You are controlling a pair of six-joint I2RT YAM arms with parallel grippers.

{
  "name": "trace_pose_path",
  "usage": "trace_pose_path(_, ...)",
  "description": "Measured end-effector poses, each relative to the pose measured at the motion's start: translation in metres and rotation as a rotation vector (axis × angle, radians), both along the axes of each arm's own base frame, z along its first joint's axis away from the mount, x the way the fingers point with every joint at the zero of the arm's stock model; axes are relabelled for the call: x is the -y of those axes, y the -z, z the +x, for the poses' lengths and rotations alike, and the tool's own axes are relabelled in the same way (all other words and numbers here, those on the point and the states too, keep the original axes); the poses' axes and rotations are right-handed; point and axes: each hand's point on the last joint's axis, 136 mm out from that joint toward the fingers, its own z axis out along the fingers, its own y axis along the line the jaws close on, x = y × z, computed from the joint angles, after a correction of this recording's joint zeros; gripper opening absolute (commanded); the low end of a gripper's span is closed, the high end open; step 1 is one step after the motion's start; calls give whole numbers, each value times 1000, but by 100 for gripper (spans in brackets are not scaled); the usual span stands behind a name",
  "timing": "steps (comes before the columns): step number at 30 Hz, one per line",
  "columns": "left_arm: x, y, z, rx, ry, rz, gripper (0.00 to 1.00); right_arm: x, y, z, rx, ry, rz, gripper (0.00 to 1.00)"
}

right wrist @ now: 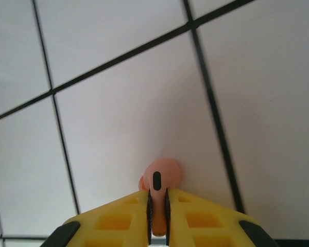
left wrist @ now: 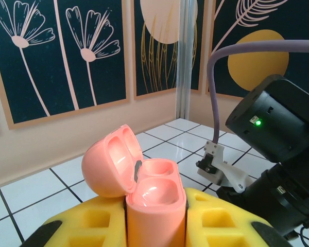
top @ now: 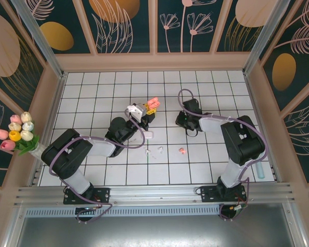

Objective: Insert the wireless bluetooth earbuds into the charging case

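top external view: the left arm [top: 77, 154] reaches from the lower left toward the centre of the white tiled floor [top: 92, 92], its left gripper [top: 147, 108] clamped on the open salmon-pink charging case [top: 153, 103]. the right arm [top: 237, 139] bends in from the lower right, with its wrist angled down at the tiles right of centre. two white earbuds [top: 157, 151] and a loose pink earbud [top: 181, 151] lie on the tiles just below centre, apart from each other. a small white rounded object [top: 149, 135] sits just above the white pair. a bunch of artificial tulips [top: 16, 131] stands at the left edge.

left wrist view: the charging case stands upright at the bottom centre, squeezed between the yellow fingers [left wrist: 87, 226]. its lid [left wrist: 110, 164] is flipped open to the left, and both wells look bare. the black body of the right arm fills the right side, a green light glowing on it.

right wrist view: the right gripper [right wrist: 158, 208] is at the bottom centre, its yellow fingertips [right wrist: 113, 221] pinched on the stem of the held pink earbud [right wrist: 160, 177]. the earbud's rounded head pokes out against a white tile; whether it touches the floor cannot be told.
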Motion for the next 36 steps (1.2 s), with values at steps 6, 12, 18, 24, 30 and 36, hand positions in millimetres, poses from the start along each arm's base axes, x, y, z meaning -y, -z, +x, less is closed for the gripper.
trace_pose_path(6,0,0,0,0,0,0,0,-17,-3,-17,-11,-71,116,17)
trace_pose_path(12,0,-2,0,4,0,-3,0,-22,4,-33,-78,-67,223,26)
trace_pose_path(18,-1,-6,-1,10,0,-8,0,-1,2,-48,-104,8,288,32)
trace_pose_path(24,-1,-6,-1,11,0,-9,0,15,-36,-51,-13,37,239,35)
trace_pose_path(30,-2,-6,0,11,-7,-3,0,19,-64,-29,70,24,79,44)
trace_pose_path(36,-16,-9,5,16,-43,-5,0,10,-55,-17,58,-26,-108,46)
